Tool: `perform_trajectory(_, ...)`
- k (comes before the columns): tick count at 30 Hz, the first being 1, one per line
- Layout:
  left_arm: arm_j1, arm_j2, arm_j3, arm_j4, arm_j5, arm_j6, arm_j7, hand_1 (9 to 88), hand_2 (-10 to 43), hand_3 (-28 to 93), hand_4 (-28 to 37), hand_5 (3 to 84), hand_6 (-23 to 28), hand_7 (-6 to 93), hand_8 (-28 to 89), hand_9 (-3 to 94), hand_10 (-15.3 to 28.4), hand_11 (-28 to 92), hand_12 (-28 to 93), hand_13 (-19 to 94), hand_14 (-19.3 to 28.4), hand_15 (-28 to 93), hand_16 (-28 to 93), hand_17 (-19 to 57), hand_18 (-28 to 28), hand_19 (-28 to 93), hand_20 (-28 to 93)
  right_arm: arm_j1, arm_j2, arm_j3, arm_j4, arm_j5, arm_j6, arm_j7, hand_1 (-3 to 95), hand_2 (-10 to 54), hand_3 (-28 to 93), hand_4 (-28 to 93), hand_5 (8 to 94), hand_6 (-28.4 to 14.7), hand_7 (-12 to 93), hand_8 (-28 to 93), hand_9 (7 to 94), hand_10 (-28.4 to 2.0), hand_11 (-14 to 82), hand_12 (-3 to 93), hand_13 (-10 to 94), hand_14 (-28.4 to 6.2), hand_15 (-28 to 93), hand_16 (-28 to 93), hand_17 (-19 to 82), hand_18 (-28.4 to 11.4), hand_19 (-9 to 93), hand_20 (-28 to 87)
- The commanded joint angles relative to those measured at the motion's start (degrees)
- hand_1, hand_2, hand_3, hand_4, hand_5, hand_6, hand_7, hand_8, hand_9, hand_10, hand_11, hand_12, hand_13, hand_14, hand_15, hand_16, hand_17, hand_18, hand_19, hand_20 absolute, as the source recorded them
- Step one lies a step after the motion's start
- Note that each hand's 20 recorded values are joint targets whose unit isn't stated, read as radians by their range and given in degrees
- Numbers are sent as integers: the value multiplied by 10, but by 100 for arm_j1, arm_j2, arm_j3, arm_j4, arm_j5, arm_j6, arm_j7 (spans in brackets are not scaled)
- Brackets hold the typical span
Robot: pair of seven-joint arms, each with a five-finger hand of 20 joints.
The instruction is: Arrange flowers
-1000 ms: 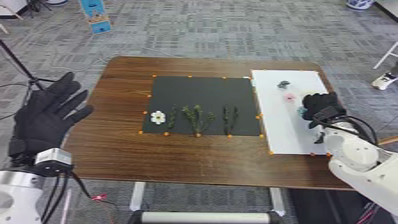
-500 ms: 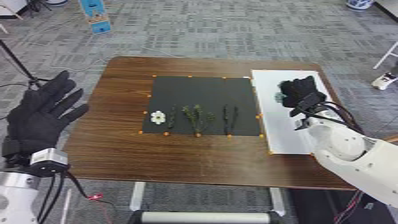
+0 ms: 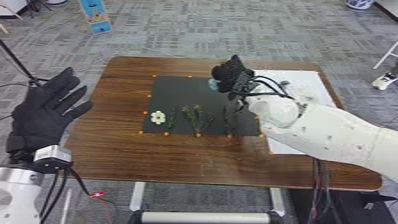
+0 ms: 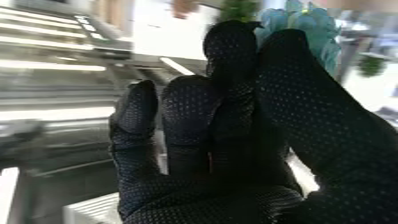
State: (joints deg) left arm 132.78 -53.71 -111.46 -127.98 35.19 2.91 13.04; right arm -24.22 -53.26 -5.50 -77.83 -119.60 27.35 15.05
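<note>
The right hand [image 3: 233, 76] pinches a pale-blue flower [image 4: 313, 24] near the black sheet's [image 3: 178, 90] far edge (the left hand [image 3: 40, 117], open, holds nothing).

White arms [image 3: 342, 135] wear black cables [image 3: 274, 86] and dotted black fingers [image 3: 59, 84]

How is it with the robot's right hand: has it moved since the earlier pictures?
Yes. In the head view, the right hand has moved to the left, from above the white sheet to the far edge of the black mat.
</note>
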Motion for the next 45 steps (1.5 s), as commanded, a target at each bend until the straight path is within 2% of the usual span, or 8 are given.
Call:
perform_trajectory(1, -56, 83, 27, -2, 13, 25, 1, 226, -92, 653, -283, 276, 23, 153, -84, 227, 98, 124, 161, 186, 130, 106, 56, -111, 222, 391, 89, 305, -933, -290, 157, 86, -123, -283, 485, -95, 830, -283, 704, 36, 492, 55, 815, -48, 279, 529, 630, -54, 716, 446, 251, -198, 779, 564)
perform_trajectory(7, -124, 152, 50, 4, 32, -7, 72, 223, -93, 657, -283, 279, 25, 152, -84, 227, 98, 124, 161, 186, 129, 107, 55, -111, 222, 393, 89, 344, -1294, -531, 309, 126, -194, -60, 488, -95, 825, -283, 710, 42, 492, 34, 818, -49, 274, 525, 631, -53, 716, 442, 252, -197, 779, 562)
perform_trajectory(8, -293, 211, 140, 83, 36, 21, 48, 224, -92, 655, -283, 279, 25, 152, -83, 227, 98, 125, 161, 186, 129, 107, 55, -110, 222, 393, 89, 319, -1418, -503, 521, 160, -163, -136, 488, -95, 826, -283, 711, 43, 493, 32, 819, -49, 274, 525, 631, -53, 716, 442, 252, -197, 779, 562)
perform_trajectory(11, -366, 273, 164, 74, 25, 9, 61, 225, -92, 655, -283, 279, 25, 151, -83, 227, 98, 125, 160, 186, 130, 108, 56, -110, 222, 393, 88, 364, -1551, -606, 645, 157, -152, -18, 487, -95, 826, -283, 710, 45, 498, 31, 820, -48, 272, 525, 631, -53, 715, 444, 253, -198, 780, 562)
perform_trajectory(12, -235, 265, 114, -4, 30, -15, 121, 226, -91, 654, -283, 279, 25, 152, -83, 227, 98, 125, 160, 186, 130, 108, 55, -110, 222, 393, 88, 401, -1508, -715, 512, 136, -145, 155, 487, -95, 826, -283, 710, 45, 498, 30, 820, -48, 272, 525, 631, -52, 715, 445, 253, -198, 780, 562)
perform_trajectory(17, -655, 395, 400, 157, 10, -96, 52, 226, -92, 654, -283, 279, 25, 151, -83, 227, 98, 124, 160, 186, 130, 108, 55, -111, 222, 392, 88, 334, -1670, -748, 893, 17, -117, 281, 487, -95, 825, -283, 709, 45, 500, 27, 821, -49, 270, 526, 632, -51, 713, 446, 254, -198, 781, 562)
perform_trajectory(21, -813, 439, 535, 194, 10, -103, 59, 225, -92, 655, -283, 280, 25, 152, -83, 227, 98, 124, 160, 186, 130, 108, 55, -110, 222, 392, 88, 359, -1786, -845, 1111, -51, -143, 371, 489, -95, 820, -283, 707, 46, 504, 23, 822, -48, 268, 529, 632, -51, 713, 446, 254, -197, 781, 562)
perform_trajectory(45, -1012, 565, 745, 245, 10, -109, 165, 223, -89, 656, -283, 280, 25, 153, -84, 227, 98, 125, 159, 186, 131, 108, 55, -110, 222, 393, 88, 782, -2589, -1569, 1793, -224, 245, 898, 491, -95, 808, -283, 696, 52, 514, 14, 819, -41, 258, 530, 631, -49, 713, 448, 256, -194, 782, 559)
